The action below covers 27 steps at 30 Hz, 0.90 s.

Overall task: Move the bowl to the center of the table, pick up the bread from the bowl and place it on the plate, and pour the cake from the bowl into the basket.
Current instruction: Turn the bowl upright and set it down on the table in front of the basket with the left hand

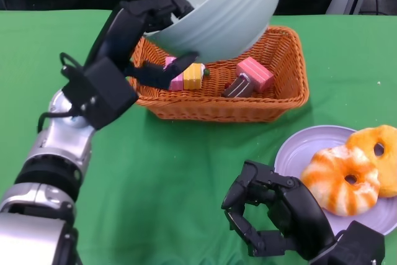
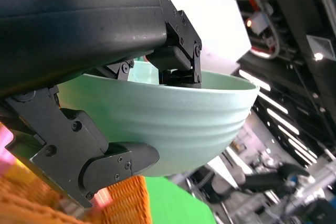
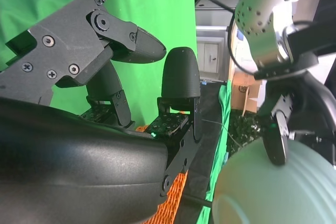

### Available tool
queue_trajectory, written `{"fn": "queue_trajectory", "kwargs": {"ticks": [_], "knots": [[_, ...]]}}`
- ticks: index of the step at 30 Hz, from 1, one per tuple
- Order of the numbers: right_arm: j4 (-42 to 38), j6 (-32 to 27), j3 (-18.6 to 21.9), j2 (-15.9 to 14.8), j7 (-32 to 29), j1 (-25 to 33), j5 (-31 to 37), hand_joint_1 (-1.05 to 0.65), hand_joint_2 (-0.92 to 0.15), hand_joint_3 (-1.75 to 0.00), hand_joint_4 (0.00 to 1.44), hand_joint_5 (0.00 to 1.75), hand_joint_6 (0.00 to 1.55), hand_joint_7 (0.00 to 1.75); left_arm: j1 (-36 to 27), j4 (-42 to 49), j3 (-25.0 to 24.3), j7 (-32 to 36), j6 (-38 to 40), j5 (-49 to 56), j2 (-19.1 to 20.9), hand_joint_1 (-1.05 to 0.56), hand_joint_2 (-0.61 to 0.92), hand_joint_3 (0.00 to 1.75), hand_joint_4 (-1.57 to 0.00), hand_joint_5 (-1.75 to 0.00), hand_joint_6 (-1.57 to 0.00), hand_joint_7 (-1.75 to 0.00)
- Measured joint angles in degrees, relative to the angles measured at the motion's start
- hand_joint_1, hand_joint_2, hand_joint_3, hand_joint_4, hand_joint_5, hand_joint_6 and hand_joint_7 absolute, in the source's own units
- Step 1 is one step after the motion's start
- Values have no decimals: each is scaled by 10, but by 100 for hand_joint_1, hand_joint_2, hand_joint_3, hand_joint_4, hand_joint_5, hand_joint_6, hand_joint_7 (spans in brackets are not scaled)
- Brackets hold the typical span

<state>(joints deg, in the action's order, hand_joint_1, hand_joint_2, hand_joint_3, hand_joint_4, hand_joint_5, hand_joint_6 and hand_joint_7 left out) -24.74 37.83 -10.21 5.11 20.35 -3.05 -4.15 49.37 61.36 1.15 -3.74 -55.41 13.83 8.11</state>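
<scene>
Smooth, ridged pale-green bowl (image 1: 229, 13), woven orange wicker basket (image 1: 273, 100), matt green cloth table (image 1: 180, 166), glossy plate (image 1: 298, 150).

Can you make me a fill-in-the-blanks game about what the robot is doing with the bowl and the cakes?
1. The left hand holds the pale green ____ tipped over the basket.
2. The cake pieces lie inside the ____.
3. The two breads sit on the ____.
4. The right hand holds ____.

Missing words: bowl; basket; plate; nothing
</scene>
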Motion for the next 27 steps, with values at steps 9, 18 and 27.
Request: {"fn": "queue_trajectory", "kwargs": {"ticks": [9, 18, 27], "knots": [[7, -12, 11, -1, 4, -15, -7, -19, -52, -106, 70, 174, 60, 150, -63, -40, 35, 201, -40, 153, 58, -1, 55, 113, -65, -174, -67, -149], [15, -12, 23, -9, -15, -18, 3, -14, -48, -115, 69, 172, 59, 152, -115, -75, 73, 397, -56, 284, 98, -3, 53, 116, -71, -166, -74, -141], [16, -12, 35, -21, -29, -45, 13, -16, -53, -105, 72, 171, 58, 154, -150, -85, 152, 672, 10, 434, 148, -8, 60, 90, -73, -172, -73, -144]]}}
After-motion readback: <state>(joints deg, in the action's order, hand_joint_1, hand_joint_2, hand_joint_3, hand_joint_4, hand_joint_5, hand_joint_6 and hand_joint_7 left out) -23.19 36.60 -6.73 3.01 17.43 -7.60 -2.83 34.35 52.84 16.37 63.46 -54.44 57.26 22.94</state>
